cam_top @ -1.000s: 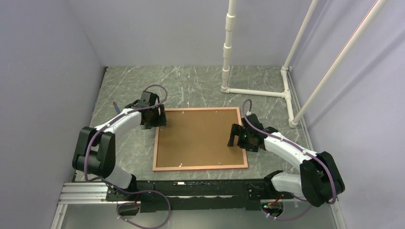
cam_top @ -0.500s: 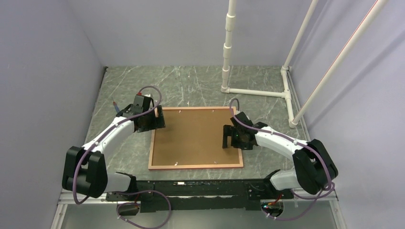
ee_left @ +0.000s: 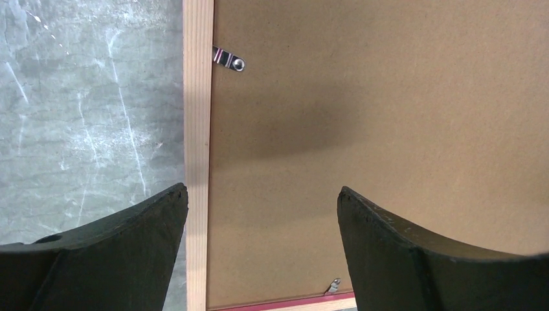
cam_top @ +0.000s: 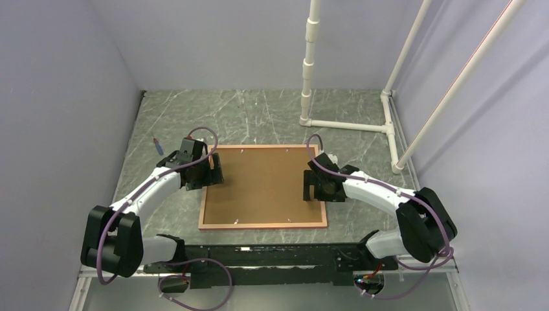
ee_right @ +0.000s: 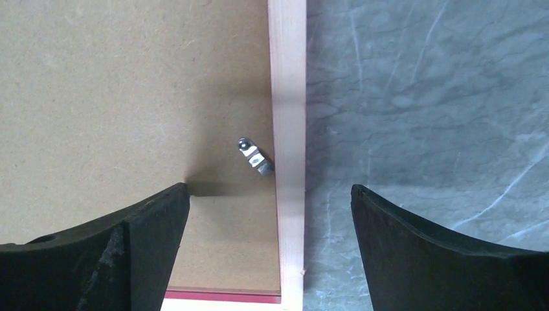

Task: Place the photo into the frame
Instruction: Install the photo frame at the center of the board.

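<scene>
One frame (cam_top: 259, 226) lies face down in the middle of the marble table (cam_top: 259, 116), its opening filled by one brown backing board (cam_top: 262, 184). The photo does not show; the board covers whatever is under it. Two metal clips (ee_left: 229, 59) appear in the left wrist view and one in the right wrist view.

Two grippers are at work. The left gripper (ee_left: 262, 194) is spread wide over the frame's left rail, and the right gripper (ee_right: 269, 188) is spread wide over the right rail. Neither pinches anything, and I cannot tell whether the fingers touch the wood. One small marker (cam_top: 157, 145) lies at the far left, and one white pipe stand (cam_top: 309, 65) rises at the far right.

Compared with a second ago, the frame sits further left and squarer to the near edge, and both grippers have shifted left with it.
</scene>
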Motion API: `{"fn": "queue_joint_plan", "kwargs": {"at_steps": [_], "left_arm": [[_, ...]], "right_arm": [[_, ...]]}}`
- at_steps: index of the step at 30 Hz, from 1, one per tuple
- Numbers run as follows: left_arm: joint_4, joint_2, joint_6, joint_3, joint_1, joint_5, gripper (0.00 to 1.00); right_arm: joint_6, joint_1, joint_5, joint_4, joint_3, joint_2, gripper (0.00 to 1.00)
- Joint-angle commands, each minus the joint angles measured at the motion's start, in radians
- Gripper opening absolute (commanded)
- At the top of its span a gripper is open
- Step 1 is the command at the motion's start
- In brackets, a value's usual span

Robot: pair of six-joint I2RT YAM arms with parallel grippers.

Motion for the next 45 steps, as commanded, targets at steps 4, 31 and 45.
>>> {"fn": "queue_joint_plan", "kwargs": {"at_steps": [4, 31, 45], "left_arm": [[0.035, -0.035, -0.019, -0.031, 0.005, 0.05, 0.87], [0.03, -0.055, -0.014, -0.044, 0.005, 0.071, 0.86], [0.026, -0.174, 0.007, -0.072, 0.003, 0.158, 0.88]], "right_arm": [[-0.046, -0.069, 0.001, 0.022, 0.0, -0.007, 0.87], [-0.089, -0.155, -0.124, 0.053, 0.006, 0.071, 0.0], [-0.095, -0.188, -0.24, 0.079, 0.034, 0.024, 0.65]]}}
